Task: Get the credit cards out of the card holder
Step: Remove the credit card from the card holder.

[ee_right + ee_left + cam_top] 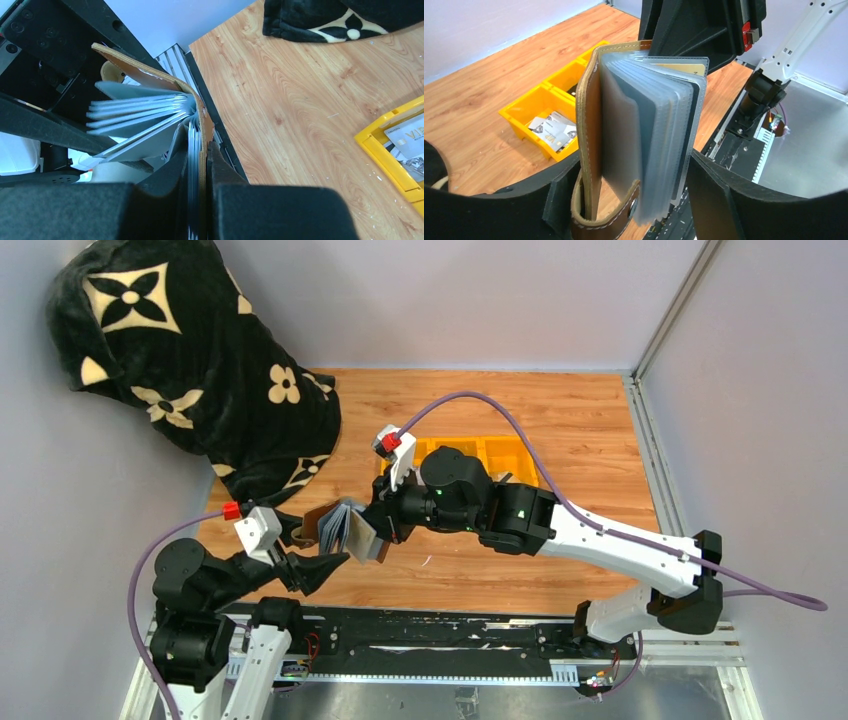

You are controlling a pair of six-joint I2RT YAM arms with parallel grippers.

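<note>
The brown leather card holder [345,528] hangs open in the air between both grippers, its clear plastic sleeves fanned out. My right gripper [385,525] is shut on one leather cover and a few sleeves, seen edge-on in the right wrist view [202,155]. My left gripper [318,545] straddles the holder's lower end with its jaws wide; the sleeves [649,130] between them hang loose, not squeezed. The leather cover [589,125] and snap tab [604,220] sit by the left finger. A beige card edge [679,67] shows at the top of one sleeve.
A yellow three-compartment tray [500,455] stands behind the right arm on the wooden table; a printed card [551,130] lies in one compartment. A black flowered blanket [190,360] is heaped at the back left. The black base rail [430,635] runs along the near edge.
</note>
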